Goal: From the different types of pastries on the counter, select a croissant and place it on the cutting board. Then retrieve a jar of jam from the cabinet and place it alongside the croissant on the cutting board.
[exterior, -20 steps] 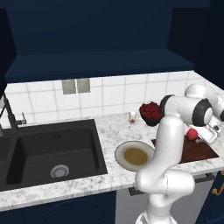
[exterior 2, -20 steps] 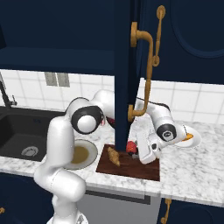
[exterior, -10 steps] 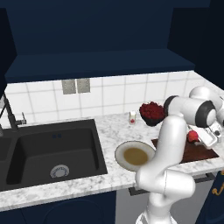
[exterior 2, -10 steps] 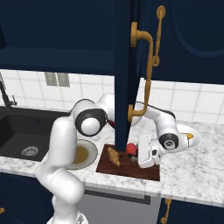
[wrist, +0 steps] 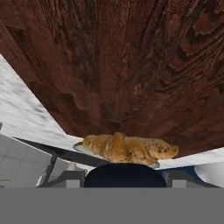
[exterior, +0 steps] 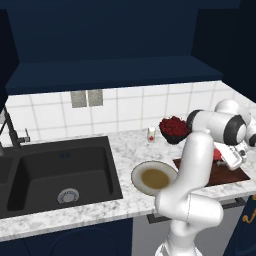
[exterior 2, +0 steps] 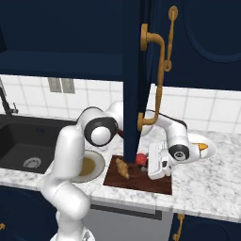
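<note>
The croissant (exterior 2: 122,168) lay at the left end of the cutting board (exterior 2: 141,180), near its front edge. Just behind and to its right hung the jar of jam (exterior 2: 140,159) above the board, held in the gripper (exterior 2: 150,165). The jaws appeared clamped on the jar, their tips hidden. Behind them the cabinet (exterior 2: 131,80) door stood open.
</note>
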Robot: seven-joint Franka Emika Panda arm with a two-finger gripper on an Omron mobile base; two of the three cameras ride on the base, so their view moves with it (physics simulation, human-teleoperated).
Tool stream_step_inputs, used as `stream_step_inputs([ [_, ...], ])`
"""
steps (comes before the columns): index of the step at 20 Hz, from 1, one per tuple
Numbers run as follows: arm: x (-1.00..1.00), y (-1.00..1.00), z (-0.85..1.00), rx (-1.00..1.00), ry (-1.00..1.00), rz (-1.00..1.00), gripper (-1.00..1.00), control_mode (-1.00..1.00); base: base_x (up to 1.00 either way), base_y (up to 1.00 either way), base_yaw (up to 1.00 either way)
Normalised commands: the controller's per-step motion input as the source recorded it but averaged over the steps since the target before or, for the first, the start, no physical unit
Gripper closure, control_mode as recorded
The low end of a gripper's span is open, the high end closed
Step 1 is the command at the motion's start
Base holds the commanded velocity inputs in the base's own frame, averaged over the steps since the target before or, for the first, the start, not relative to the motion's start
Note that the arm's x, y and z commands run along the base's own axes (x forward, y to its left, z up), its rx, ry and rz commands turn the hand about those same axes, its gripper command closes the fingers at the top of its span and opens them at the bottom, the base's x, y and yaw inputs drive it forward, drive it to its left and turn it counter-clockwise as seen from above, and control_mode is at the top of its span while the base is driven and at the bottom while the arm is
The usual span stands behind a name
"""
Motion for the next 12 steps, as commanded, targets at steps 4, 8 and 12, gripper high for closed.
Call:
stream_step_inputs([
  [4,0.21,-0.25,-0.23,0.00,-0.05,0.01,1.00,-1.00,0.00,0.00,0.00],
  [8,0.00,-0.24,-0.33,0.00,-0.01,0.00,1.00,-1.00,0.00,0.00,0.00],
  [12,0.00,-0.03,-0.28,0.00,0.00,0.00,1.00,-1.00,0.00,0.00,0.00],
])
